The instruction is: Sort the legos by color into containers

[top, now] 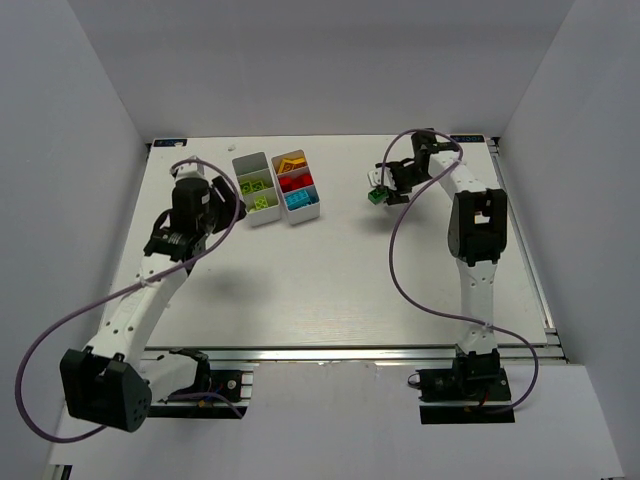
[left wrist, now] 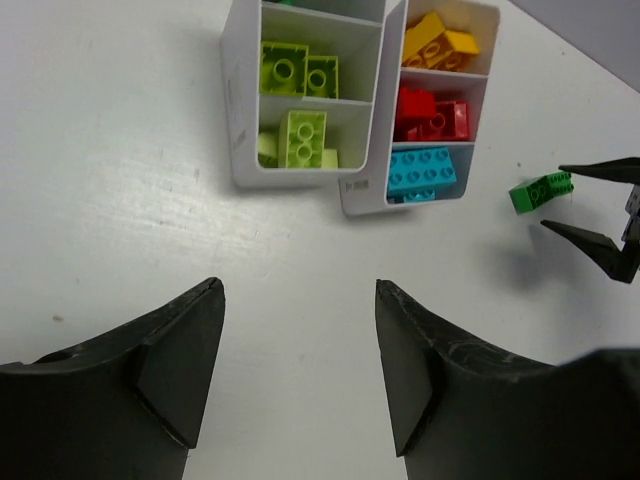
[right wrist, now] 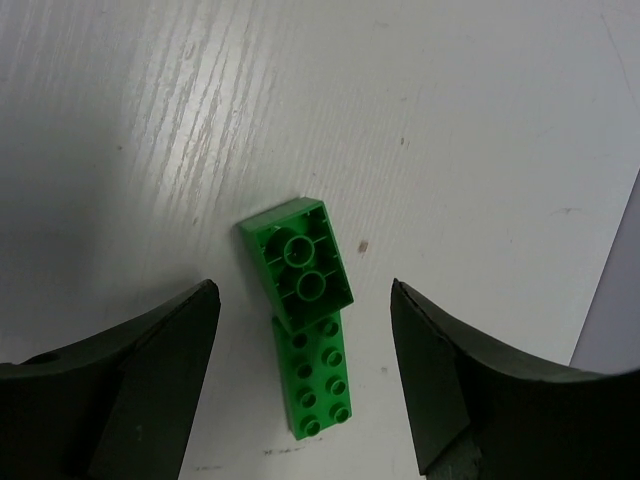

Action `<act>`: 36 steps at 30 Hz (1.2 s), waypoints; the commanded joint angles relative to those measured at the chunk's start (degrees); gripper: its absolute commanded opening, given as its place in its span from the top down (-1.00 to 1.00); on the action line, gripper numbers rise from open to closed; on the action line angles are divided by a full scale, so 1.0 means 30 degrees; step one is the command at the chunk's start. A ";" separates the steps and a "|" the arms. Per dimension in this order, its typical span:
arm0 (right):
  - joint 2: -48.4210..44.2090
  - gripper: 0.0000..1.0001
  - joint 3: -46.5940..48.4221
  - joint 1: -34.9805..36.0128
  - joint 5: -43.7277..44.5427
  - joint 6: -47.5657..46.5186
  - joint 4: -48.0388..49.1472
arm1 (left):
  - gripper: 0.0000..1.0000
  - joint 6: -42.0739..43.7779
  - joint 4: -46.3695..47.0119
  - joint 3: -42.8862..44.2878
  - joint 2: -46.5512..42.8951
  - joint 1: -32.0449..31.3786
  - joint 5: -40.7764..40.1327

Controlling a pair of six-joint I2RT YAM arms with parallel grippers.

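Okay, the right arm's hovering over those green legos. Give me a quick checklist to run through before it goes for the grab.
1. Right gripper open: ok, jaws spread wide.
2. Target between the jaws: ok in the right wrist view.
3. One brick alone: not ok. An upturned green brick touches a studded green brick.
4. Left gripper out of the way: ok. It is open, empty, and over bare table.
5. Free compartment for green: cannot tell. The lime-green tray's far compartment is cropped in the left wrist view and too small in the top view.
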 commanded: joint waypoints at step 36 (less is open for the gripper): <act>-0.5036 0.74 -0.6568 0.1292 -0.2099 0.2137 -0.2120 | -0.53 -0.6417 0.9013 -0.5632 -0.0346 -0.2072 0.7944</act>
